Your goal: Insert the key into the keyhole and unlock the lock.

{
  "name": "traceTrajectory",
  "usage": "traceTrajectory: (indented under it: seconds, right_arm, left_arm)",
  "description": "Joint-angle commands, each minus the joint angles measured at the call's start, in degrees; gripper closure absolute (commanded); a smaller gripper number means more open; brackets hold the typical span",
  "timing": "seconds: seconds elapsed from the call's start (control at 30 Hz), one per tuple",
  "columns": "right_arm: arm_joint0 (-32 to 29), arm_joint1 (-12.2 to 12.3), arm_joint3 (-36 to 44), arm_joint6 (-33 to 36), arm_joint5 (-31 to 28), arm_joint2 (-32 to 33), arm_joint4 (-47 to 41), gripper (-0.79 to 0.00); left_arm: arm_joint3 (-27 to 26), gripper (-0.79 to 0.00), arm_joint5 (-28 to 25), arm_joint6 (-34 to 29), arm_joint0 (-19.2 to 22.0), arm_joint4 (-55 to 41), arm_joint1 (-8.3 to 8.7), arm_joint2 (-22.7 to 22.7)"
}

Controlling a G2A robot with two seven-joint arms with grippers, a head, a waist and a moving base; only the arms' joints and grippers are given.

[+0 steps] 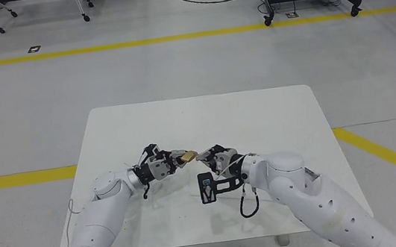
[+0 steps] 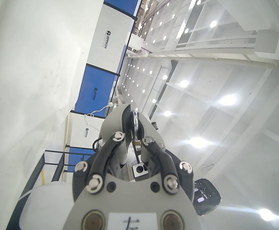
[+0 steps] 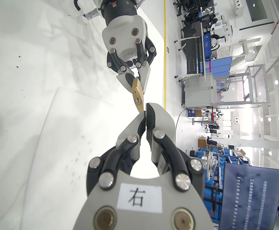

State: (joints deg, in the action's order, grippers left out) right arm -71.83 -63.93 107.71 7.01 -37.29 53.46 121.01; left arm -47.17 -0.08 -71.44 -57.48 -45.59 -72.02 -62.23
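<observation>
Over the near middle of the white table (image 1: 257, 116), the left gripper (image 3: 136, 83) clamps the brass padlock (image 3: 137, 97) by its shackle (image 2: 134, 125). The right gripper (image 3: 146, 115), fingers pressed together, meets the padlock's end. I cannot tell whether it holds a key. Each gripper bears a white one-character label.

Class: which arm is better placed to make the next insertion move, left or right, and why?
Right. The right gripper, pinched shut apparently on the key, has its tips close to the keyhole of the brass lock, which the left gripper holds.
</observation>
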Motion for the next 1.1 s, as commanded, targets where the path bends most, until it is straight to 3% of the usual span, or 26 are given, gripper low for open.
traceTrajectory:
  seconds: [0.0, 1.07]
  right_arm:
    - [0.17, 0.05, -0.13, -0.53, -0.86, -0.06, 0.25, 0.000]
    - [1.55, 0.68, -0.93, -6.44, -4.59, 0.51, 2.94, 0.000]
  left_arm:
    - [-0.06, 0.000, -0.01, -0.18, -0.02, 0.07, 0.00, -0.01]
    - [-0.48, 0.000, 0.48, -0.81, -0.12, 0.99, 0.06, -0.36]
